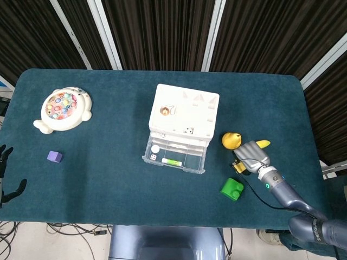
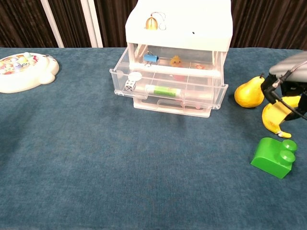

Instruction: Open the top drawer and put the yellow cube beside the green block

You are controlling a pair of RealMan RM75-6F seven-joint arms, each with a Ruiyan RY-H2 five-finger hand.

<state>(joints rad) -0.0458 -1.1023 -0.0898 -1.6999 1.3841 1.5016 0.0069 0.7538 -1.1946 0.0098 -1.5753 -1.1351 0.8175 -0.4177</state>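
Note:
The white drawer cabinet (image 1: 184,116) stands mid-table with its clear top drawer (image 2: 168,91) pulled out; a die and a green marker lie in it. The green block (image 1: 232,189) sits near the front right (image 2: 273,157). My right hand (image 1: 252,154) hovers low over the banana, just behind and to the right of the block, and grips the yellow cube (image 1: 238,167). Much of the cube shows past the fingers. In the chest view the right hand (image 2: 290,79) sits at the right edge and the cube cannot be told from the banana. My left hand (image 1: 4,162) hangs off the table's left edge, fingers apart, empty.
A yellow pear (image 2: 249,93) and a banana (image 2: 273,117) lie right of the drawer, directly behind the green block. A fishing-game toy (image 1: 61,108) sits at the far left, with a small purple cube (image 1: 54,156) in front of it.

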